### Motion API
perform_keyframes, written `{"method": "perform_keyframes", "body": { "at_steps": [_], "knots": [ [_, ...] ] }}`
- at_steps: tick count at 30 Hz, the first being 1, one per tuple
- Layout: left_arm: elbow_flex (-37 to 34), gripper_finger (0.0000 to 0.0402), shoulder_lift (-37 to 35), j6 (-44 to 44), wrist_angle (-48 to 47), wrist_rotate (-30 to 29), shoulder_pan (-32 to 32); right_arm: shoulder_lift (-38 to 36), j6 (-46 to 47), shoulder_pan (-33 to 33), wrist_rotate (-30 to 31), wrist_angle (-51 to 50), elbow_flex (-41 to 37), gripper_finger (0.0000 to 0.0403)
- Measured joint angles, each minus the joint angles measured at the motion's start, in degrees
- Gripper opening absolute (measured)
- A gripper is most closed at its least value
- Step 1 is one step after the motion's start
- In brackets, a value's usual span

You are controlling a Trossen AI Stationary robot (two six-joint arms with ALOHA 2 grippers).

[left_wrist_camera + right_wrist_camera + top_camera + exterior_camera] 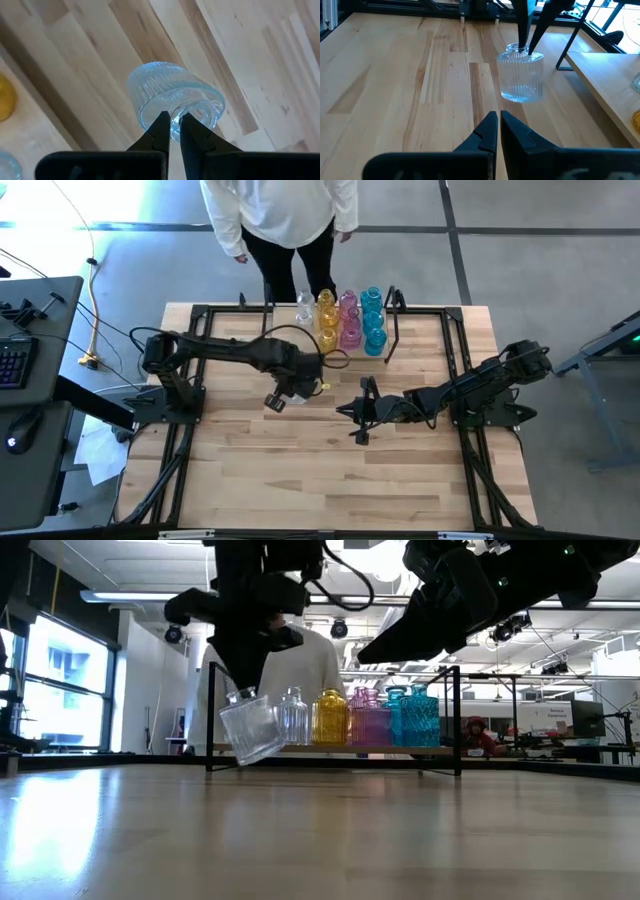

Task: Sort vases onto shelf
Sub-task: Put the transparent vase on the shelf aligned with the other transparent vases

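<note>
While the right gripper (358, 412) waits low over the bare middle of the surface (300, 480) with its jaws pressed together on nothing, the risk sits with the left gripper (283, 393), whose jaws pinch only the narrow neck of a clear vase (250, 727). That vase hangs tilted, clear of the wood and just short of the shelf (388, 358), so ribbed glass held by so small a rim could swivel or slip out and drop. Beyond it, the shelf already carries a tight row of vases: clear (292, 720), amber (330, 717), pink (368, 718) and cyan (412, 716). A tilted body swung in could knock a neighbour or catch a black post (458, 720), and a person (280, 220) stands just behind
</note>
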Motion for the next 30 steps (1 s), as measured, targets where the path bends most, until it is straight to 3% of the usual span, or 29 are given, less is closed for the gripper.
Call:
{"method": "perform_keyframes", "body": {
  "at_steps": [18,30],
  "knots": [
    [-0.92,0.0014,3.87,3.16,-1.6,-0.73,-0.17,0.0,0.69,0.0,-0.02,-0.36,0.0,0.0004],
    [-1.2,0.0097,3.69,1.2,-2.72,-4.09,-0.76,0.0,0.87,0.0,-0.02,-0.83,0.0,0.0004]
  ]
}}
